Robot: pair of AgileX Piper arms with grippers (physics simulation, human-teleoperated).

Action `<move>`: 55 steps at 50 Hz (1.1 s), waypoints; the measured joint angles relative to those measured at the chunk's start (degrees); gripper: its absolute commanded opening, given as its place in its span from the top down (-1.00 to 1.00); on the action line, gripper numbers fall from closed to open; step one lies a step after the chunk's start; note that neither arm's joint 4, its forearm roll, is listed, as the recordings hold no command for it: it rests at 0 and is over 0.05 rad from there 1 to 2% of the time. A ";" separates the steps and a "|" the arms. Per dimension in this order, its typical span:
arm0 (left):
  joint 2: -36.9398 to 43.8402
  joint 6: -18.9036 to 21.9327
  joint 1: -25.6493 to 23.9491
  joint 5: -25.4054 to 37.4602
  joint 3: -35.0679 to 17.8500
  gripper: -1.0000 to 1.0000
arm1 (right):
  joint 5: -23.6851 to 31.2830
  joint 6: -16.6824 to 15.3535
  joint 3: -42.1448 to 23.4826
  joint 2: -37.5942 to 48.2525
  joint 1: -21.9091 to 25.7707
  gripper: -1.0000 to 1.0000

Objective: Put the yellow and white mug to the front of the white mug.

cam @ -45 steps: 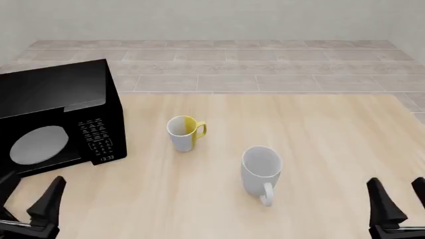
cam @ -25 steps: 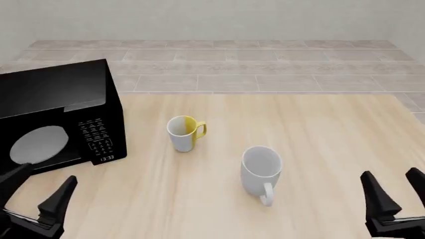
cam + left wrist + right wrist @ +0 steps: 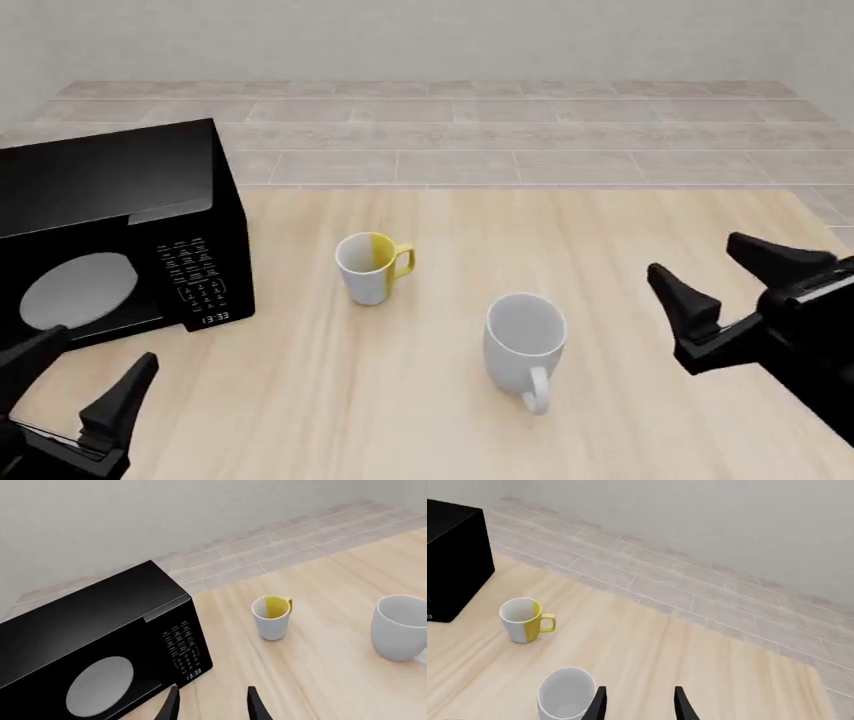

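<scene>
The yellow and white mug (image 3: pixel 370 266) stands upright beside the microwave (image 3: pixel 114 240), behind and left of the white mug (image 3: pixel 523 347), so nothing's in place yet. Right gripper (image 3: pixel 731 280) hovers right of the white mug, jaws spread, empty. Left gripper (image 3: pixel 80 384) hangs low, open, empty.

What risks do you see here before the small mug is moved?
1. The right pincer is open beside the white mug; reaching past it toward the yellow mug may knock it.
2. The yellow mug stands near the microwave, so the left pincer might bump that.
3. The white mug's handle faces the front, narrowing the place spot.
</scene>
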 measured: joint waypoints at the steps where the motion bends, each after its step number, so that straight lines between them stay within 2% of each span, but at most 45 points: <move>1: 0.01 0.01 -0.01 0.01 -0.01 -1.00 | 0.57 -0.36 -1.23 1.31 0.32 -1.00; 21: 0.07 0.07 -0.07 0.07 -0.07 -1.00 | 12.33 -6.28 -22.66 22.72 6.34 -1.00; 47: 0.07 0.08 -0.07 0.08 -0.07 -1.00 | 25.76 -14.77 -44.85 45.33 12.72 -1.00; 55: 0.07 0.08 -0.07 0.08 -0.08 -1.00 | 28.89 -17.88 -50.75 51.00 13.19 -1.00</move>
